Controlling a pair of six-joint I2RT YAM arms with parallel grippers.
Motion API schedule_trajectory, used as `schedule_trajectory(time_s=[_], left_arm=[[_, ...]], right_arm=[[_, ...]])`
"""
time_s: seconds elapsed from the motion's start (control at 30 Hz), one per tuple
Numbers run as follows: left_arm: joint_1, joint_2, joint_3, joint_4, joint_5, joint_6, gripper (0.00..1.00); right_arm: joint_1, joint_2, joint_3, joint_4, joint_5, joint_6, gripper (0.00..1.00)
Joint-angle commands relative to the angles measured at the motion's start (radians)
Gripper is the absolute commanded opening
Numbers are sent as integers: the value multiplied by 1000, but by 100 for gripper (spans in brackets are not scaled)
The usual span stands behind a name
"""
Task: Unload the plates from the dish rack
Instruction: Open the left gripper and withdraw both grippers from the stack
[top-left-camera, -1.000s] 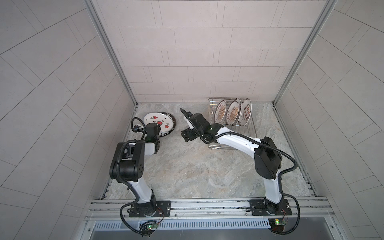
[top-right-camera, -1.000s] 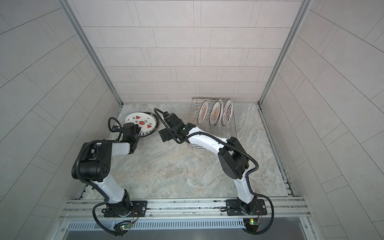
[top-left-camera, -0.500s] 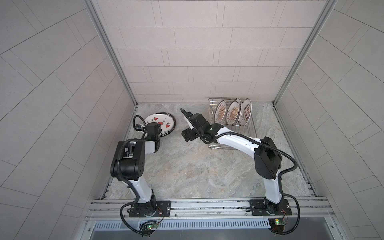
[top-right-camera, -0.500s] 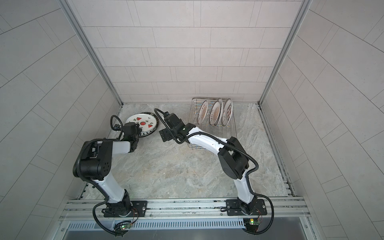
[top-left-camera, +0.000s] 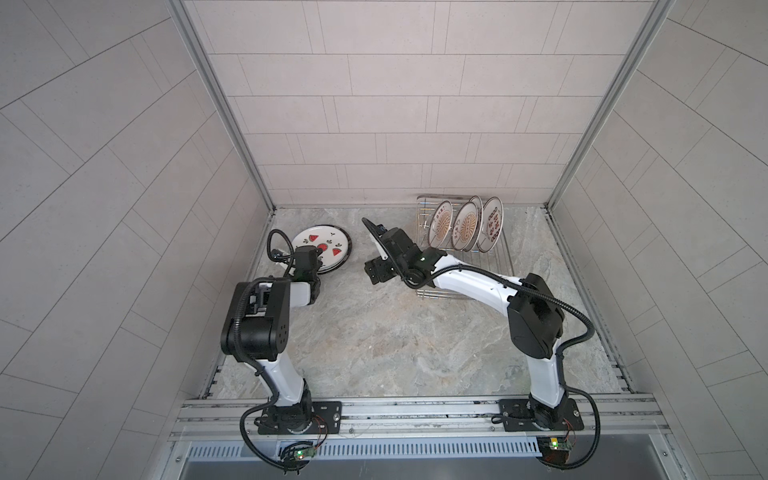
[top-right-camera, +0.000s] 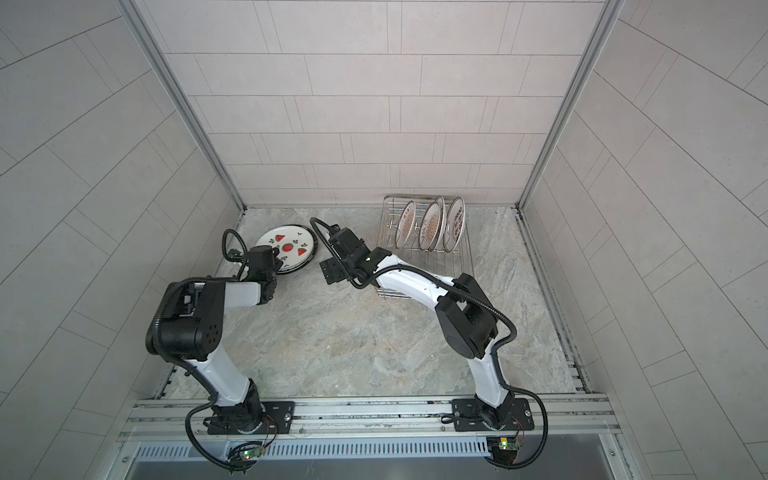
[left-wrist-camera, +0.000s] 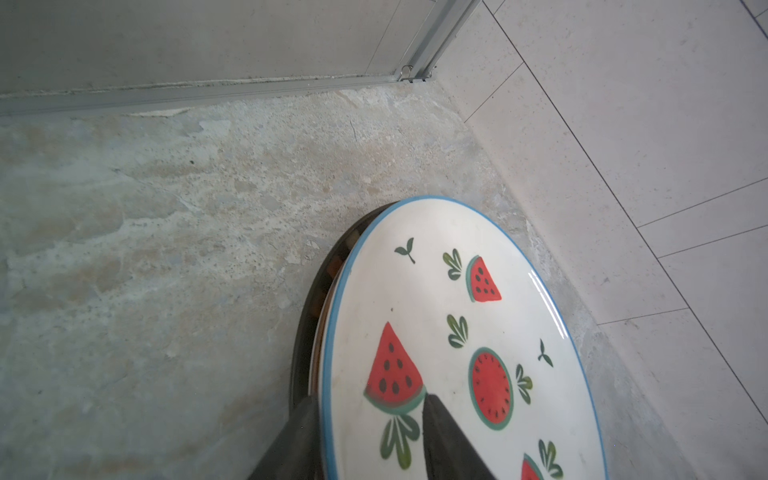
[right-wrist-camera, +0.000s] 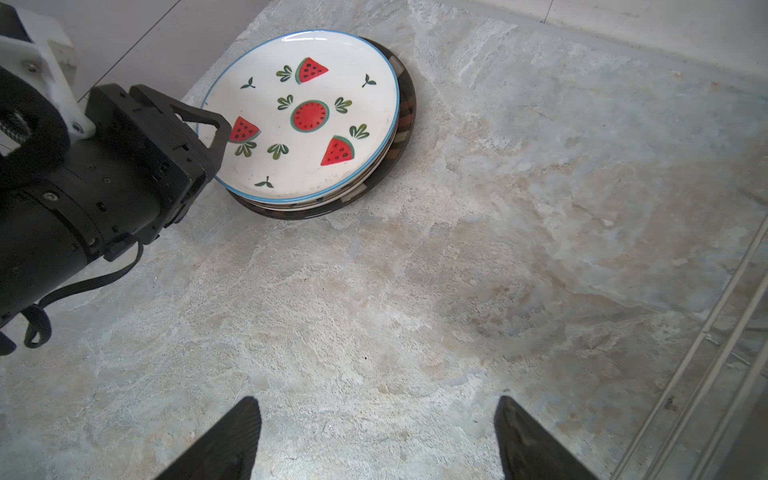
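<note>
Watermelon plate (right-wrist-camera: 303, 116) atop dark plate (right-wrist-camera: 409, 104), table's (right-wrist-camera: 415, 291) far left corner.
Our left gripper (left-wrist-camera: 370, 399) straddles its rim, jaws parted; our right gripper (right-wrist-camera: 378, 401) gapes empty.

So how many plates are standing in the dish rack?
4 in the dish rack: sunburst plate at left, second sunburst plate mid-row, red-print plate at right. The fourth is behind the middle one.

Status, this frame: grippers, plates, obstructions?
Left gripper open, fingers straddling watermelon plate rim; it lies atop dark-rimmed plate. Right gripper open, empty. Other plates upright in dish rack. Nothing blocking.
</note>
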Motion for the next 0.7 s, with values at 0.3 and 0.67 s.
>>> schedule_trajectory(time_s=[0.3,0.67], left_arm=[[-2,-57,-21,29,-61,27,60],[-3,-287,-90,15,1,57,78]], right_arm=[[11,-75,-48,21,26,-2,89],[29,-256,-169,94,89,-49,89]])
